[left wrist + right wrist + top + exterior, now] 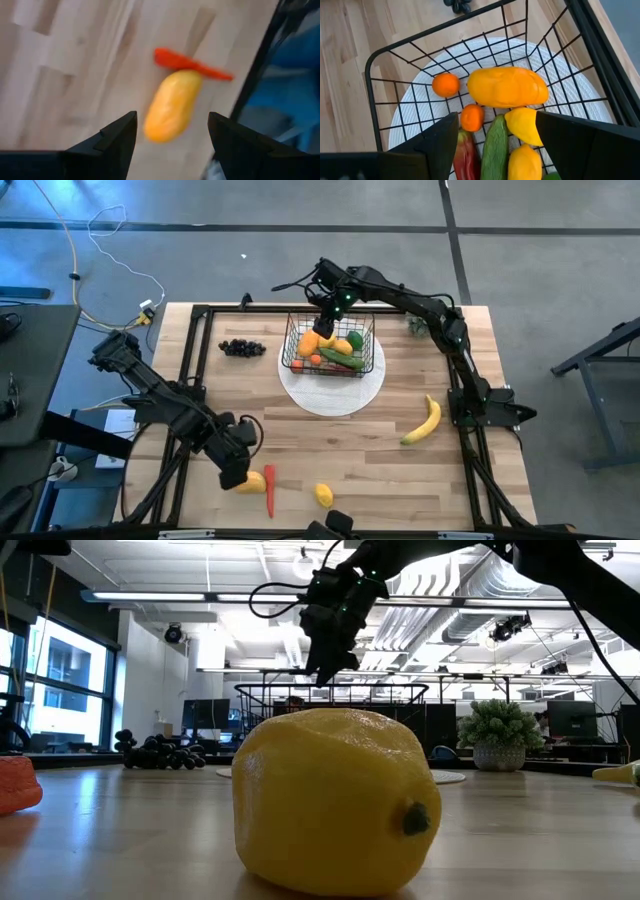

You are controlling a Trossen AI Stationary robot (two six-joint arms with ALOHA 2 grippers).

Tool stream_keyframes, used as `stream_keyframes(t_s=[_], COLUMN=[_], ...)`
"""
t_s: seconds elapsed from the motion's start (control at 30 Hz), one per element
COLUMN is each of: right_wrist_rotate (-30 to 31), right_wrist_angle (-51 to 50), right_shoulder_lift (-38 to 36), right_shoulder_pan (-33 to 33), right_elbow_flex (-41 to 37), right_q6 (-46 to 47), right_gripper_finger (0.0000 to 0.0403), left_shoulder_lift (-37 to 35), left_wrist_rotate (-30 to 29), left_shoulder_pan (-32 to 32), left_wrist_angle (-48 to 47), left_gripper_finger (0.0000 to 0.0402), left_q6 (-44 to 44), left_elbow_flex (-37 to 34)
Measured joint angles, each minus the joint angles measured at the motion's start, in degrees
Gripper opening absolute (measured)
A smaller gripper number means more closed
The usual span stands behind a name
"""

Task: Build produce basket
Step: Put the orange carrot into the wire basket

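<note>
The bench [330, 450] carries a round white disc [335, 395], and on it stands the black wire-mesh basket [297, 340], already part filled. In the right wrist view the basket holds an orange mango [507, 87], a green cucumber [495, 145], a yellow lemon-like piece [522, 125], a red-and-green pepper or chilli at the lower edge [466, 160], and two small orange fruits [445, 85].

The right end effector [335, 308] hangs directly above the basket, fingers apart, gripping nothing; the contents lie straight below and between its fingers. It appears to have no piece to deliver.

The left end effector [236, 472] is low over the near left part of the bench, fingers part open and empty. Just ahead of it lies a yellow-orange elongated fruit [172, 105], probably a second mango, with a red chilli [192, 65] lying across its far end and touching it. The fruit's long axis runs roughly away from the end effector, slightly oblique, so the open fingers straddle its width. The left arm is clearly the nearer one to this pair.

Other loose produce: the banana [424, 423] lies nearer the right arm's base; a lemon [323, 495] sits beyond the chilli from the left end effector; dark grapes [241, 347] lie beside the basket, away from both.

Judgement: the coming move is a left-arm pick of the elongated fruit. Risk: the overlapping chilli may be dragged or pinched with it.
</note>
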Motion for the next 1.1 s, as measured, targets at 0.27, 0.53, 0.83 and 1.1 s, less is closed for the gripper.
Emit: stream_keyframes(t_s=[0.27,0.53,0.83,1.1], right_wrist_rotate=[0.02,1.05,2.62,2.62], right_wrist_angle=[-2.32,-4.32,-5.59,-6.93], right_shoulder_lift=[0.00,-0.08,-0.48,-0.50], right_shoulder_pan=[-0.02,-0.18,-0.39,-0.37], right_elbow_flex=[0.02,0.02,0.02,0.02], right_q6=[-2.87,-3.03,-4.28,-4.46], right_gripper_finger=[0.0248,0.0248,0.0248,0.0248], left_shoulder_lift=[3.86,12.61,19.27,22.64], left_wrist_rotate=[-1.13,1.32,1.57,2.96], left_shoulder_pan=[1.99,4.06,5.32,5.35], left_wrist_angle=[11.90,16.63,16.96,14.64], left_gripper_finger=[0.0232,0.0232,0.0232,0.0232], left_q6=[-16.90,-32.69,-37.11,-39.19], left_elbow_flex=[0.09,0.07,0.07,0.02])
